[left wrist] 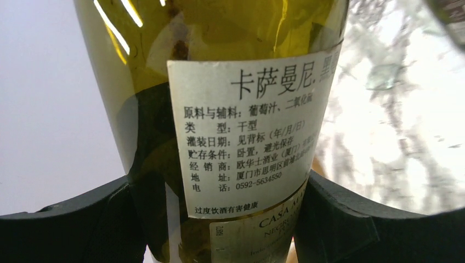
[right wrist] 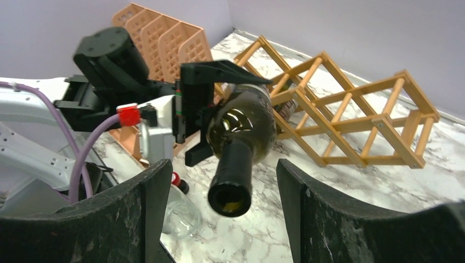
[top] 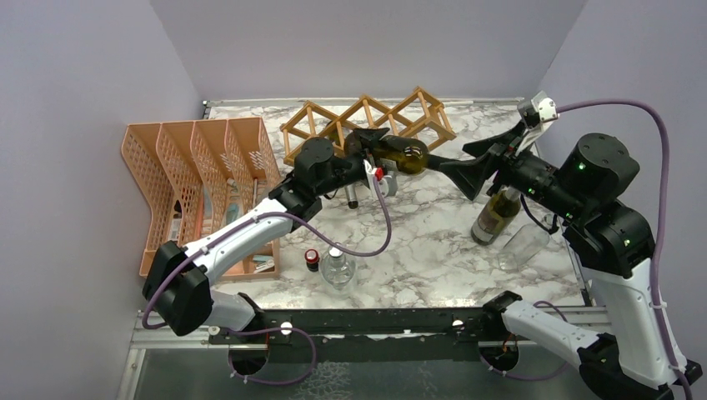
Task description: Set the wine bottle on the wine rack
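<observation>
Clamping wine bottle [top: 408, 156] mid-body with left gripper [top: 377, 156], my right gripper [top: 456, 160] spread round neck; heavy, slick I reckon, wine rack [top: 367, 117] at 12 o'clock.

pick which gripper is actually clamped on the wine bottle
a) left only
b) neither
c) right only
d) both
A: the left gripper squeezes the body of the wine bottle from both sides, while the right gripper stands open with a gap on each side of the neck.
</observation>
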Action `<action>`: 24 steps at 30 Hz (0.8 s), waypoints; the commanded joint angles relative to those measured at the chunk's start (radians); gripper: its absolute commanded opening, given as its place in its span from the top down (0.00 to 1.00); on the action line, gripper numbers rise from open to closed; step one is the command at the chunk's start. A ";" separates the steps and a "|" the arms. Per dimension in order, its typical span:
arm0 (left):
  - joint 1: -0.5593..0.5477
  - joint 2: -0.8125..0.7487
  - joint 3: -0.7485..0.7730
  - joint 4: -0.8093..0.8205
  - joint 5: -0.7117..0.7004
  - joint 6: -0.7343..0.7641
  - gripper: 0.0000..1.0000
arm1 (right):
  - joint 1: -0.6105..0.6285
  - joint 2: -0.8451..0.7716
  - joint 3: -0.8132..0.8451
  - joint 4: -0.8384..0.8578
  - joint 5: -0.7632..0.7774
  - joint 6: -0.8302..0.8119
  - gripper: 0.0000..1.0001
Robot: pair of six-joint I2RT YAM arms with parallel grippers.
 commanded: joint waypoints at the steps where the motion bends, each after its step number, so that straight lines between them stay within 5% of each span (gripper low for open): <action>1: -0.001 -0.010 0.062 0.116 -0.011 0.288 1.00 | 0.003 -0.008 -0.012 -0.069 0.082 -0.026 0.27; 13: -0.018 0.014 0.083 0.117 -0.013 0.640 1.00 | 0.003 0.031 -0.065 -0.132 0.076 -0.042 0.29; 24: -0.036 0.045 0.103 0.105 -0.006 0.735 1.00 | 0.003 0.031 -0.188 -0.143 0.047 -0.035 0.31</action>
